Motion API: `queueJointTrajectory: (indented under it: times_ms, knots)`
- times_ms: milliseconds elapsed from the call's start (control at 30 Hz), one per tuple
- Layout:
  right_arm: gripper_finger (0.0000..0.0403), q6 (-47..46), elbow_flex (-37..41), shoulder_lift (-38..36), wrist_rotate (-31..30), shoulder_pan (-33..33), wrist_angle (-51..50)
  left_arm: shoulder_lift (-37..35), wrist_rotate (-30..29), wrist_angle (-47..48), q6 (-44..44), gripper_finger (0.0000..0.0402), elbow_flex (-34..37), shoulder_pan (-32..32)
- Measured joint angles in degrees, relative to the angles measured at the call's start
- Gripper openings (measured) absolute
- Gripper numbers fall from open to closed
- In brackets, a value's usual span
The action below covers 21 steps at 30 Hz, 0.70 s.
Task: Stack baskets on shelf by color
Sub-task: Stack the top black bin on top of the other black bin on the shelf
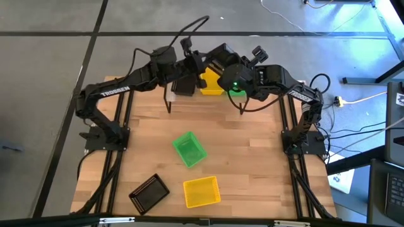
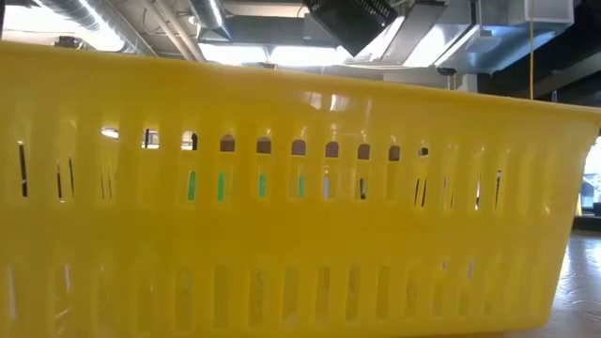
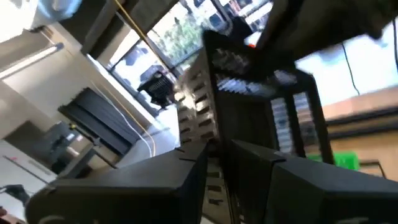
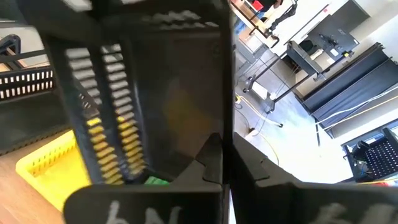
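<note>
Right gripper [image 1: 216, 65]: positioned above the shelf [image 1: 169, 99], over its middle. Its fingers [image 4: 214, 163] are clenched on the rim wall of a black basket [image 4: 149, 81], which the right wrist view shows edge-on and very close, filling most of that frame. In the high view this held basket [image 1: 218, 58] appears tilted, raised above a yellow basket on the shelf [image 1: 211, 84].

Left gripper [image 1: 187, 64]: also above the shelf, toward its left part. Its fingers [image 3: 193, 163] are around the wall of the same black basket [image 3: 261, 93], seen from the left wrist view with its slotted side upright. In the high view this basket [image 1: 184, 86] is held up between both grippers, above the yellow one.

Shelf contents: largely hidden by both arms. Only the front edge, two thin legs, a black basket at the left part, the yellow basket and a green patch [image 1: 236, 94] at the right part are visible; how many baskets are stacked there cannot be made out.

In front of the shelf, on the tabletop [image 1: 252, 157]: a green basket [image 1: 189, 149] nearest it; farther forward a black basket [image 1: 149, 192] and a yellow basket [image 1: 201, 192].

Low view: blocked almost entirely by a yellow basket wall [image 2: 282, 216]; green shows through its slots.
</note>
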<state>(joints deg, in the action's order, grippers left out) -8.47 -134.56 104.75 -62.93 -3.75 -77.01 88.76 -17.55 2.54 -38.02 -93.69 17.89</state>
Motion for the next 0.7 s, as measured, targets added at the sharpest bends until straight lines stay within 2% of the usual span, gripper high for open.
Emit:
queueJointTrajectory:
  times_ms: [367, 567, 700]
  knots:
    - [0.0000, -0.02, 0.00, -0.04, 0.01, 0.02, 0.17, 1.12, -4.99, -0.23, -2.48, 0.0055, 0.07, 0.59]
    - [0.0000, -0.07, 0.00, -0.04, 0.14, 0.02, 0.23, 1.30, -8.84, -1.34, -2.84, 0.0011, 0.09, 0.06]
    - [0.0000, 0.13, -0.02, -0.04, 1.82, -0.03, 1.15, 1.30, -9.18, -2.25, -2.86, 0.0002, 0.09, 0.09]
